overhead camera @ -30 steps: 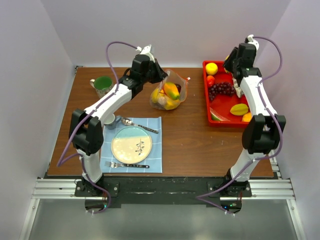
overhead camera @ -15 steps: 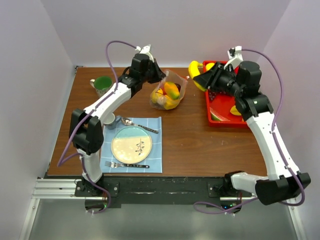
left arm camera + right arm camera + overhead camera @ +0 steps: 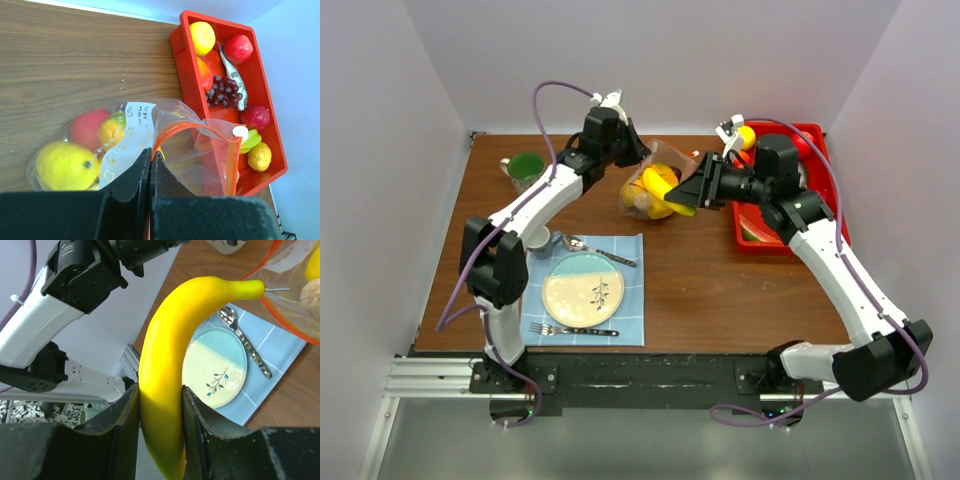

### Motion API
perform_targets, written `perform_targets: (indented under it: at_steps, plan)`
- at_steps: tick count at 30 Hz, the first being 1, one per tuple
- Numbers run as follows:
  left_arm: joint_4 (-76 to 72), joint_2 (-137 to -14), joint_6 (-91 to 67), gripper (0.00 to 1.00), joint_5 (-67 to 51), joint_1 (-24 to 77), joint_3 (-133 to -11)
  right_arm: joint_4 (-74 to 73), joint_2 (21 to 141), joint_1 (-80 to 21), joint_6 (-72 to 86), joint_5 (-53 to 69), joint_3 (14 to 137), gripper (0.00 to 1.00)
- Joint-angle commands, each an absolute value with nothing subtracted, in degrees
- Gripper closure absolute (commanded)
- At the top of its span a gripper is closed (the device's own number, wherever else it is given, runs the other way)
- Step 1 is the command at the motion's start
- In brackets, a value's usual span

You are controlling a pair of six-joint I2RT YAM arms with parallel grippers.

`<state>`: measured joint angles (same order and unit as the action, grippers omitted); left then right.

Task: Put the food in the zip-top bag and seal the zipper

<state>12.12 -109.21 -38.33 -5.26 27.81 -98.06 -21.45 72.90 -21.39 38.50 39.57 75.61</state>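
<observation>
The clear zip-top bag [image 3: 655,192] lies at the table's far middle with its mouth held open. Its orange-red zipper [image 3: 192,126] arches up in the left wrist view. Inside are a yellow fruit [image 3: 62,165], a red fruit [image 3: 86,127] and an orange piece [image 3: 112,131]. My left gripper [image 3: 150,152] is shut on the bag's mouth edge, also seen from above [image 3: 638,155]. My right gripper [image 3: 160,395] is shut on a yellow banana [image 3: 170,355]. The banana's tip is at the bag's mouth. From above, the right gripper [image 3: 695,192] is at the bag's right edge and the banana is over the bag.
The red tray [image 3: 760,238] at the far right holds purple grapes [image 3: 225,90], a yellow fruit [image 3: 202,37], red fruits and other pieces. A green mug [image 3: 525,167] stands far left. A plate [image 3: 582,288], spoon [image 3: 595,250] and fork [image 3: 570,330] lie on a blue mat near the front.
My right arm has swung left from the red tray, carrying the banana to the bag's mouth. My left gripper has kept its hold on the bag.
</observation>
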Motion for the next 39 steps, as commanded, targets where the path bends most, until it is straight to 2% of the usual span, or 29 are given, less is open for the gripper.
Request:
perform_targets:
  at_steps: [1,7,13,25,28,33,34,36,37,39]
  plan:
    - [11.95,-108.46,-36.91,1.0,-4.66,27.33,-100.81,-18.9,75.31,-21.27,39.55,41.14,74.71,0.91]
    - [12.22,-107.93,-36.56,1.0,-4.83,27.33,-100.81,-18.02,82.87,-21.01,38.06,37.36,78.39,0.92]
    - [12.57,-107.49,-36.12,1.0,-4.75,27.33,-100.72,-24.69,89.99,-21.01,33.58,25.6,85.87,0.93]
    - [10.55,-107.23,-37.26,1.0,-6.24,27.33,-99.4,-27.77,98.17,-24.07,33.57,11.79,93.07,0.91]
    - [10.2,-107.05,-37.7,1.0,-6.5,27.42,-99.05,-29.53,100.89,-26.44,34.8,6.61,95.62,0.87]
    - [8.61,-106.35,-38.76,1.0,-7.12,27.86,-97.56,-31.03,104.15,-29.26,38.14,-4.9,99.32,0.77]
    - [8.53,-106.35,-38.93,1.0,-7.12,28.04,-97.38,-30.68,105.37,-30.05,39.28,-5.7,99.58,0.68]
    - [8.35,-106.26,-39.2,1.0,-6.94,28.39,-97.21,-31.37,106.95,-31.19,39.81,-8.59,101.94,0.58]
    - [8.44,-106.26,-39.29,1.0,-6.94,28.48,-97.21,-31.99,107.75,-31.55,39.81,-9.31,103.08,0.47]
    - [8.26,-106.08,-39.64,1.0,-6.94,28.56,-97.03,-33.48,109.68,-32.51,39.47,-10.02,105.99,0.38]
